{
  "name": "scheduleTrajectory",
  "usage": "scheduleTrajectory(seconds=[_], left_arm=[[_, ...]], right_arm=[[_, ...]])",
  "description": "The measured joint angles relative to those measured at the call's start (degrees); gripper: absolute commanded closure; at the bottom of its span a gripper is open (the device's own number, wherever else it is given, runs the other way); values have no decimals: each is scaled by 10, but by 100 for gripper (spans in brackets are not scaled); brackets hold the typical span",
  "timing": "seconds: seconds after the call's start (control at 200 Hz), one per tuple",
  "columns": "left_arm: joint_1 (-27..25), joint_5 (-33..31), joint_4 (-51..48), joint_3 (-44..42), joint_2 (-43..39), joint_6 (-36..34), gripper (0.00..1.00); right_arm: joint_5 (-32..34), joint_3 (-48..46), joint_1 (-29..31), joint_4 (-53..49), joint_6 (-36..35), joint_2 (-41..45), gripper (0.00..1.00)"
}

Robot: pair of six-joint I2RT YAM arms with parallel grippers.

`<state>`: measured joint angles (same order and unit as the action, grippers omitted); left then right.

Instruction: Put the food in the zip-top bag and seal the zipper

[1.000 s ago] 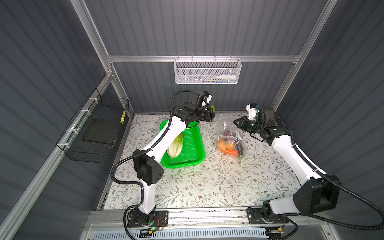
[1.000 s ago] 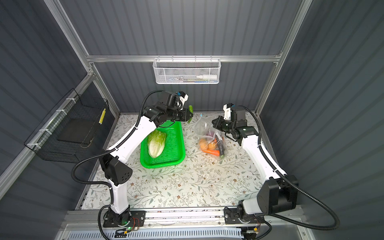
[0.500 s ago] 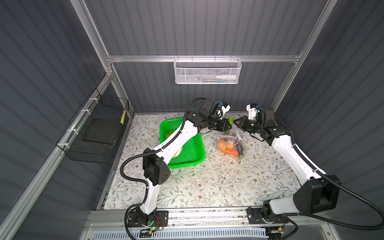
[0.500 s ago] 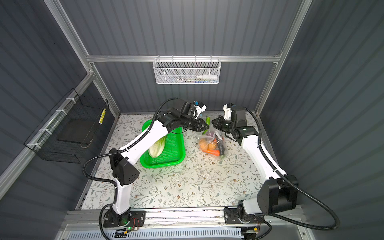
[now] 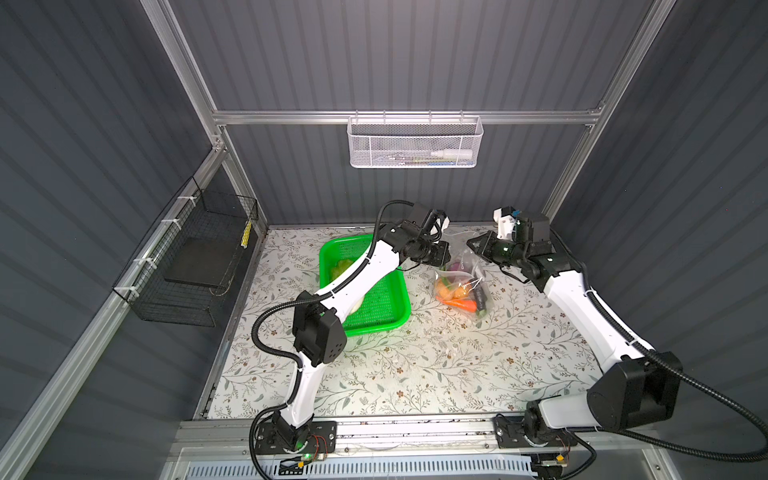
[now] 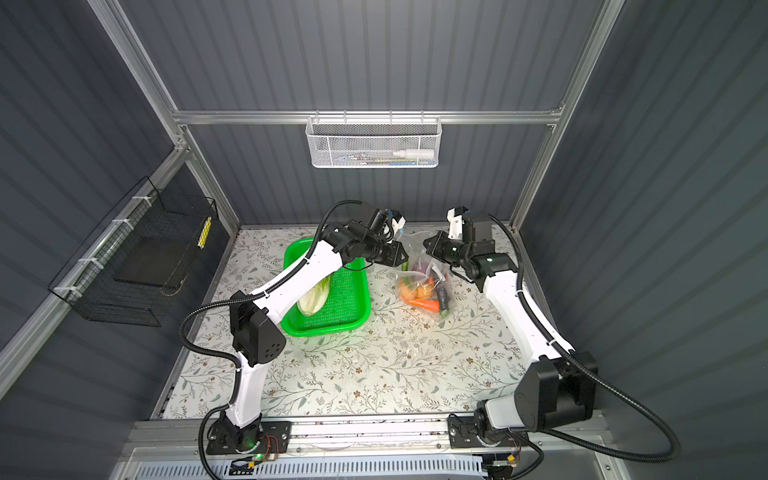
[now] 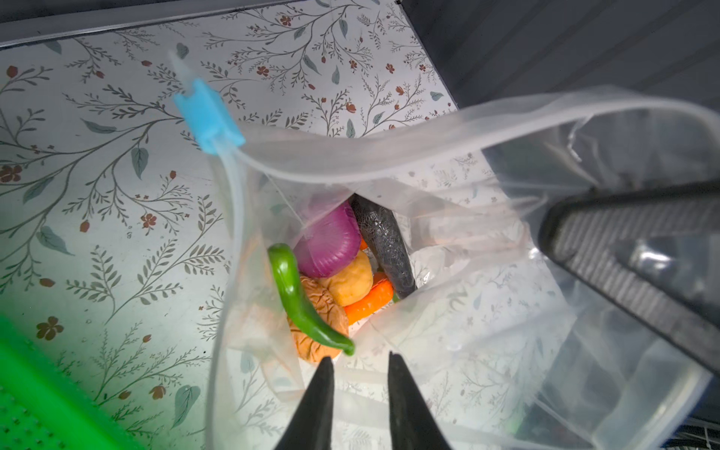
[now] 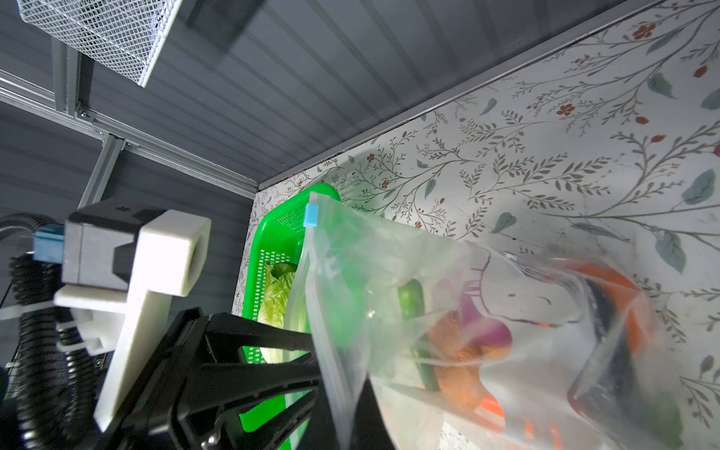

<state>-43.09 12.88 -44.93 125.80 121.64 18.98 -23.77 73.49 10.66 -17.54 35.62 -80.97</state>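
Only in wrist views: zipper slider (image 7: 206, 115)

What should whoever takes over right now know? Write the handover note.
Left pincer: open, empty, over the bag mouth.
Right pincer: shut on the bag's rim, holding it open.
Done: pepper, onion, potato, carrot and eggplant are in the bag.
Left: cabbage lies in the green basket; zipper open, blue slider at one end.

In a top view, a bright green perforated basket (image 5: 376, 330) sits left of centre on the floral tabletop (image 5: 415, 374), a white mesh basket (image 5: 414, 143) hangs at upper centre, and a black wire basket (image 5: 195, 266) at middle left.
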Motion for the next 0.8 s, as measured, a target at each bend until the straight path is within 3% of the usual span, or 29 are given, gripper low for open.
scheduleTrajectory(seconds=[0.045,0.12,0.365,0.59,0.8], left_arm=[[0,-3,-4,5,2,5,40],[0,-13,-6,14,3,18,29],[1,-94,-5,19,-11,45,19],[25,-138,-17,-29,-81,74,24],[42,-98,-23,-31,-66,97,36]], right_arm=[[0,0,0,0,0,0,100],[-1,-2,0,2,2,0,100],[-1,-5,0,3,2,2,100],[-1,-5,0,3,2,3,100],[-3,-5,0,3,2,3,100]])
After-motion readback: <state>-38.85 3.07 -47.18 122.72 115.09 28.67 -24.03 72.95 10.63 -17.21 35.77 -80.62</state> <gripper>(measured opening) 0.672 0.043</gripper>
